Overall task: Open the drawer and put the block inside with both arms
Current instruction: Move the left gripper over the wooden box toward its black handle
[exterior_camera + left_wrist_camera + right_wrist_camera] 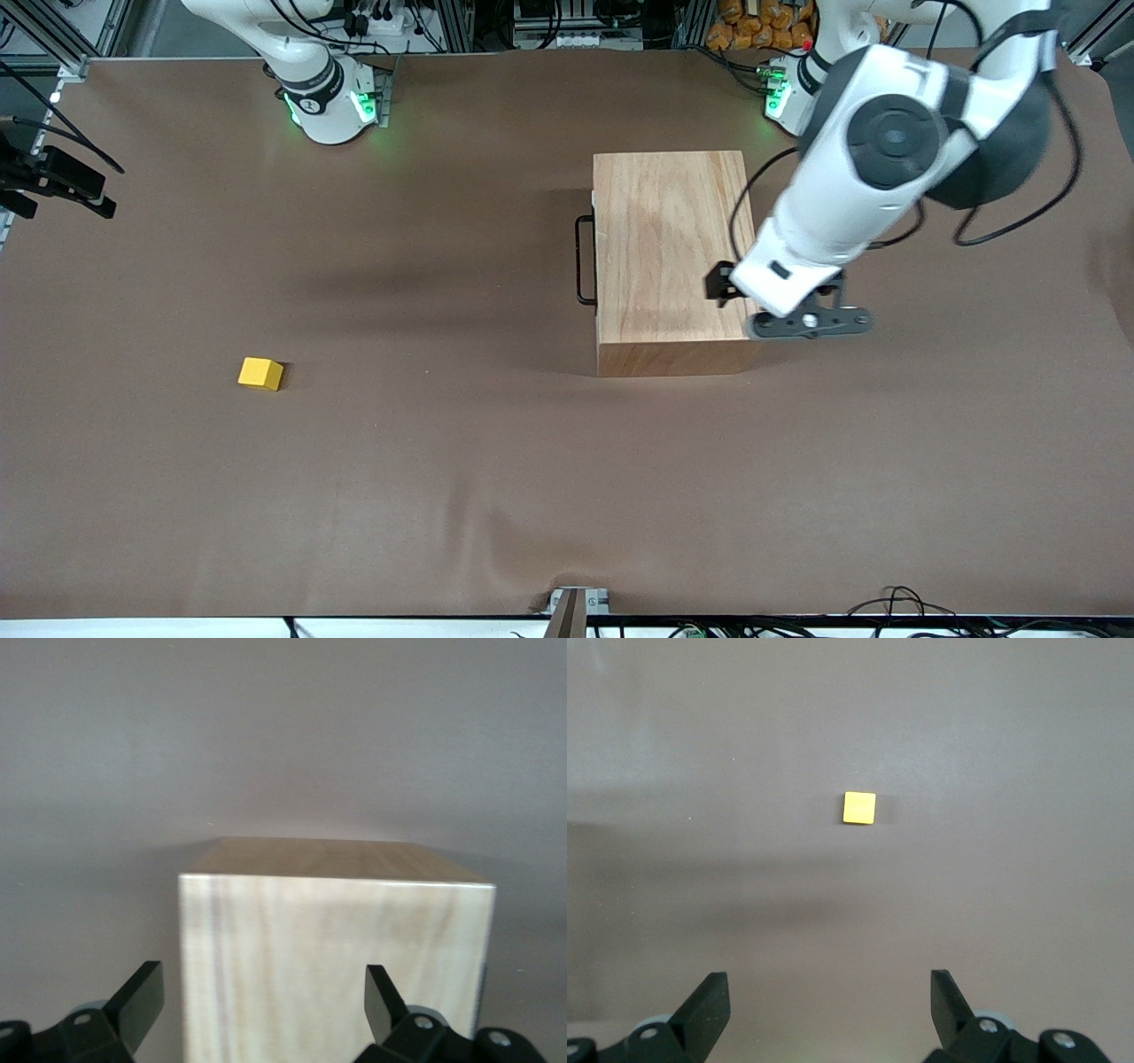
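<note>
We see a brown table cover (461, 496), lightly rippled near the front camera's edge. Black cables (895, 607) trail along that edge, toward the left arm's end. Orange packets (757, 25) sit past the table's edge by the bases, beside aluminium framing (461, 22).

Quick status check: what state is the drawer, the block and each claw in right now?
drawer: shut, front flush with the wooden box, black wire handle untouched.
block: resting on the table toward the right arm's end, not held.
left claw: open, empty, high above the box's edge.
right claw: open, empty, above the block.
</note>
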Controlling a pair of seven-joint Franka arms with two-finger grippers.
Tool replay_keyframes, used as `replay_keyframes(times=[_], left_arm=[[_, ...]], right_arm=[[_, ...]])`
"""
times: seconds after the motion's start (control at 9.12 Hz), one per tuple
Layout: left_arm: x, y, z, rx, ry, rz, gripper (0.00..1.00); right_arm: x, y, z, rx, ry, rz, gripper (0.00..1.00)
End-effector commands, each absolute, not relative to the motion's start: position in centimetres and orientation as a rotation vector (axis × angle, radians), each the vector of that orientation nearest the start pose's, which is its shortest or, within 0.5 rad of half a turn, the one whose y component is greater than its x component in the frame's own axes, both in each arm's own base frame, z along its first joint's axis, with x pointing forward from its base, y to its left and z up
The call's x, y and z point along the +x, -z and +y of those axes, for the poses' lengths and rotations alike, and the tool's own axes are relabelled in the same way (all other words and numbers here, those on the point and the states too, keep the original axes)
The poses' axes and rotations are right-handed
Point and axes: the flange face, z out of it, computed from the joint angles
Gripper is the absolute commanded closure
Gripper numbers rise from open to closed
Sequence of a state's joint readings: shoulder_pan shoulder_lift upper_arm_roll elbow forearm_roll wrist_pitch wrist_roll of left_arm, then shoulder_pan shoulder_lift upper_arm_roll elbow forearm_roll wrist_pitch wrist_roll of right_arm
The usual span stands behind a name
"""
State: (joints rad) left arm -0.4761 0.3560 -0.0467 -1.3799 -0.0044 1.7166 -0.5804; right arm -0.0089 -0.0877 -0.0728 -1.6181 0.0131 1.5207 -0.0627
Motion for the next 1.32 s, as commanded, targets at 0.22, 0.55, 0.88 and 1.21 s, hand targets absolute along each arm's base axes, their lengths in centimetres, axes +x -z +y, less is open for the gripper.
replay_keyframes(times=[0.22,0.55,0.88,1.21], left_arm=[[55.7,-47.7,-43.7,-3.166,0.056,-0.240,0.00],[50.6,-44.4,-52.4,-3.185,0.081,-0.066,0.00],[47.2,-40.7,-56.1,-3.147,0.049,0.029,0.00],[44.6,-36.3,-58.1,-3.034,0.049,0.138,0.00]], right_arm=[[52.2,-64.9,-4.2,-3.130,-0.016,0.050,0.00],[52.2,-65.0,-4.8,-3.132,-0.011,0.064,0.00],[52.2,-65.0,-4.6,-3.130,-0.014,0.062,0.00],[52.6,-64.5,-4.3,-3.130,-0.028,0.052,0.00]])
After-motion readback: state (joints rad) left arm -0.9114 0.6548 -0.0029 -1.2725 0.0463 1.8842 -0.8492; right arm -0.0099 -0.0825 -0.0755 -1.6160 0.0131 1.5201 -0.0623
